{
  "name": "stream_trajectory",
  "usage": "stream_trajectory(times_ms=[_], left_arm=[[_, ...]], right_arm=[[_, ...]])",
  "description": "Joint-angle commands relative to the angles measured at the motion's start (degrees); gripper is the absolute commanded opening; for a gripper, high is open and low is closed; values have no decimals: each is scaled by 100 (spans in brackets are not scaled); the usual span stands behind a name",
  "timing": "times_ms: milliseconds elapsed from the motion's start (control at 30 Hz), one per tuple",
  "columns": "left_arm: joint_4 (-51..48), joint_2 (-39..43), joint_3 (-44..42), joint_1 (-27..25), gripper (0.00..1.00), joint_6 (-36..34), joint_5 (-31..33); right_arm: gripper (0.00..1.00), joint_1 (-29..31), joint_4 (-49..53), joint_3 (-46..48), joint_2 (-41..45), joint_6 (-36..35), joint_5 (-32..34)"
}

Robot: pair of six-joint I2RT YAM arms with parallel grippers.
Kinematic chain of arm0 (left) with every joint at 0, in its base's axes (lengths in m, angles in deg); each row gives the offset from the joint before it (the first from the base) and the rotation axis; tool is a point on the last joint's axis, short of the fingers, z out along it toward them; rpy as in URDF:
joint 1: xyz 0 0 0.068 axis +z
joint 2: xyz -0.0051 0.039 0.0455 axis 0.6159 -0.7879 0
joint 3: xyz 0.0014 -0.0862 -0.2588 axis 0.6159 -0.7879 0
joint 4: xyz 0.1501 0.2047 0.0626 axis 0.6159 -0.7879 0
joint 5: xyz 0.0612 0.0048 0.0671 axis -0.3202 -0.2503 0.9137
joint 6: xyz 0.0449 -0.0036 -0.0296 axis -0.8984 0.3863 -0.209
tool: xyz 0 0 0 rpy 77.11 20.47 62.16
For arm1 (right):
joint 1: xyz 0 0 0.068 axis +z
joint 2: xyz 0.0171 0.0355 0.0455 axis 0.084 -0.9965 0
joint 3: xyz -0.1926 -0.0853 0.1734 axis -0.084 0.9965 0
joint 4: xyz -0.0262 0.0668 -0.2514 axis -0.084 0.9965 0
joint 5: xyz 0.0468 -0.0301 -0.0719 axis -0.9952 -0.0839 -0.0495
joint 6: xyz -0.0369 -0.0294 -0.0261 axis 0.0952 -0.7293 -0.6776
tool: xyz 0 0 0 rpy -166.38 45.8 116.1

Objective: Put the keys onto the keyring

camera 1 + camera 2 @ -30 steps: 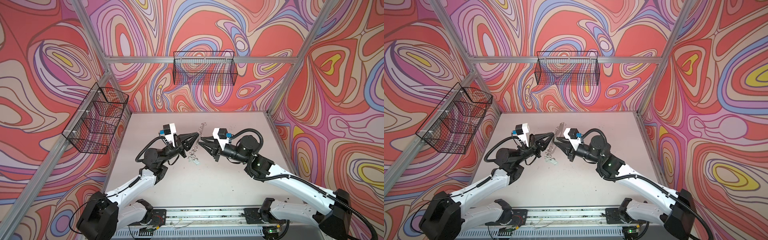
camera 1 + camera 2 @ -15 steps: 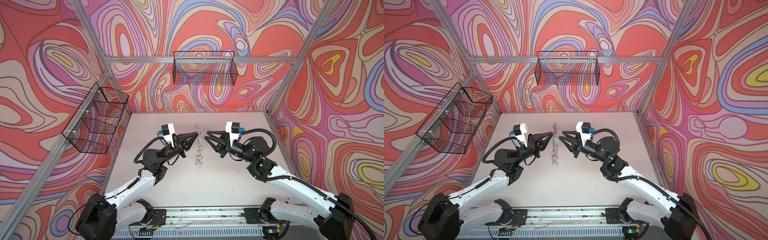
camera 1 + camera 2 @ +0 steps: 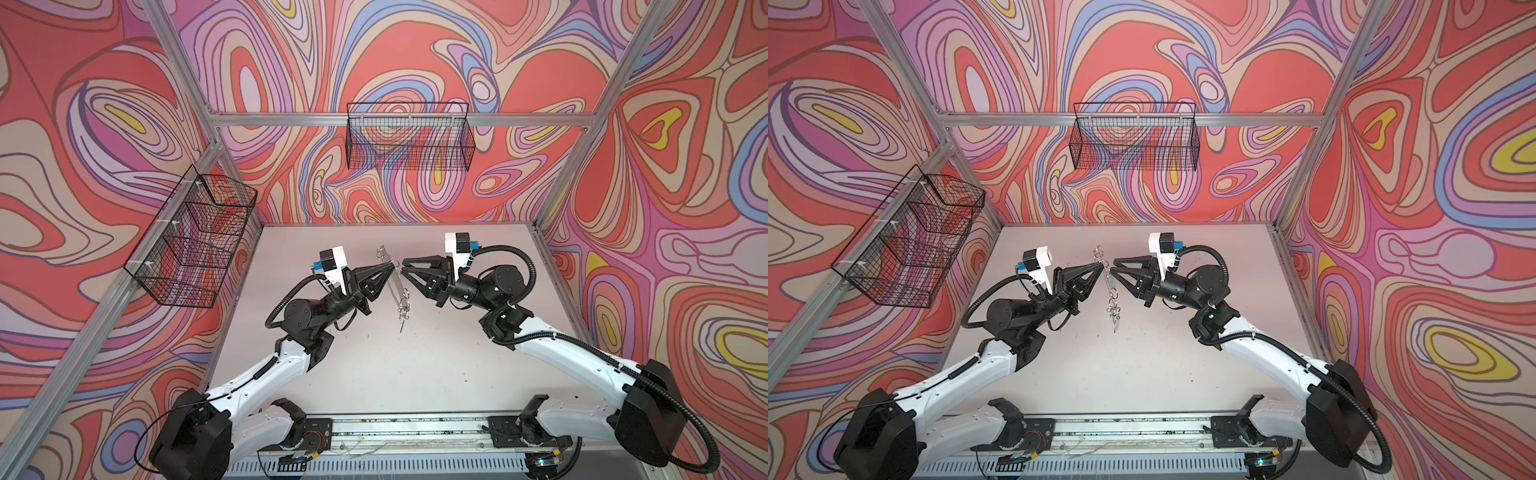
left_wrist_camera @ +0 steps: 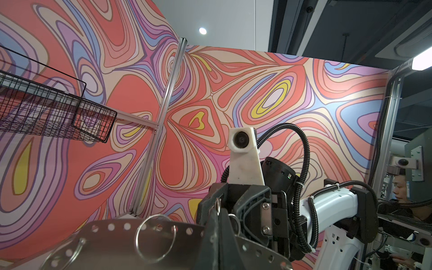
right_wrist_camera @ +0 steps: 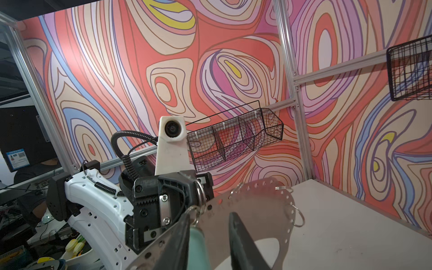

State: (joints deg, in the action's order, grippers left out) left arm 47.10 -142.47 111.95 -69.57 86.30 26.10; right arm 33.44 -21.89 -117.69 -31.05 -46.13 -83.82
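Note:
My left gripper point(image 3: 390, 266) point(image 3: 1099, 266) is shut on the rim of the keyring point(image 3: 397, 286) point(image 3: 1110, 284), a thin perforated metal plate held in the air, edge-on in both top views. A key with a pale tag point(image 3: 402, 318) point(image 3: 1115, 321) hangs from its low end. My right gripper point(image 3: 403, 269) point(image 3: 1114, 266) faces the left one at the plate's other side, jaws apart. In the right wrist view a mint tag point(image 5: 196, 245) lies against one finger point(image 5: 180, 236), with a gap to the other; its small ring touches the plate point(image 5: 257, 203). Wire rings point(image 4: 156, 236) hang on the plate point(image 4: 112, 252).
A black wire basket point(image 3: 409, 141) hangs on the back wall and a compartmented one point(image 3: 191, 241) on the left wall. The pale table point(image 3: 415, 374) lies below both arms. Metal frame posts stand at the corners.
The right gripper drew back to the right, then returned to the keyring. The keyring swung to hang more edge-on. The left gripper kept its hold.

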Motion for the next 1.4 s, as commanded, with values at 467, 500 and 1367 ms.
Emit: stream_trajectory(times_ms=[467,500,1367], left_arm=[[466,34,32,-9,0,-77,-53],[467,19,35,-9,0,-77,-64],[456,161,-36,-9,0,-159,39]], right_arm=[[31,25,137,-313,127,23,146],[31,49,218,-365,102,-5,162],[23,187,1156,-325,127,-523,394]])
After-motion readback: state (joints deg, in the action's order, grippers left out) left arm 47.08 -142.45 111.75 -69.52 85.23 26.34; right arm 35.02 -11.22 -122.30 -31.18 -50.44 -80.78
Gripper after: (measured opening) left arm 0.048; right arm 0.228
